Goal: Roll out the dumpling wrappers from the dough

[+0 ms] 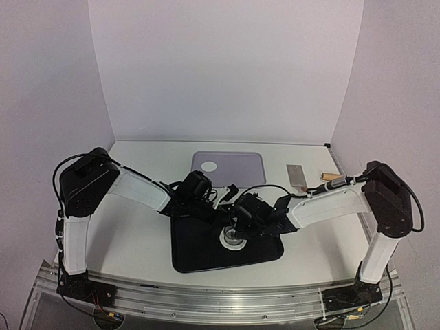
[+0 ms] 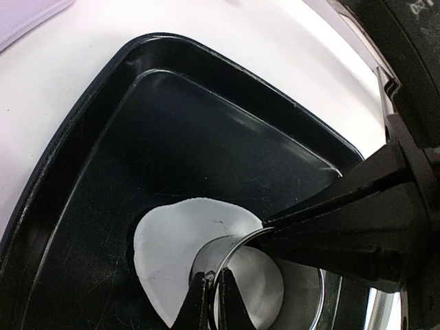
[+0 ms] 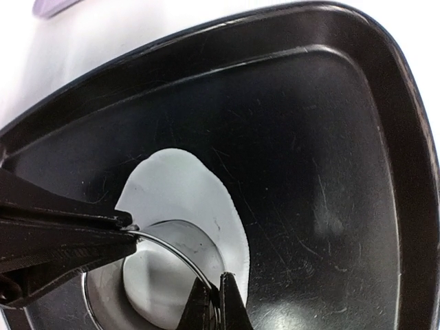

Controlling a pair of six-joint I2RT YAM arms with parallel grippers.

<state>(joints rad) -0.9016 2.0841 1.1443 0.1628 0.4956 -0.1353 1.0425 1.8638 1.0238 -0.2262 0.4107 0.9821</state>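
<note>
A flat white dough sheet [image 2: 172, 237] lies in the black tray [image 2: 89, 172]. The small metal ring cutter [image 2: 206, 258] stands on the sheet's edge, with white dough showing inside it. My left gripper [image 2: 214, 299] is shut on the cutter's near rim. My right gripper [image 3: 217, 302] is shut on the rim's other side. The right wrist view shows the dough sheet [image 3: 182, 189] and the cutter [image 3: 182, 237]. From above, both grippers, left [image 1: 229, 227] and right [image 1: 240, 227], meet over the cutter [image 1: 234, 240]. One round white dumpling wrapper [image 1: 208, 166] lies on the purple mat [image 1: 237, 170].
A metal scraper [image 1: 297, 176] and a wooden-handled tool [image 1: 333, 178] lie at the back right. The black tray [image 1: 199, 254] sits between the arm bases. White walls close in the back and the sides.
</note>
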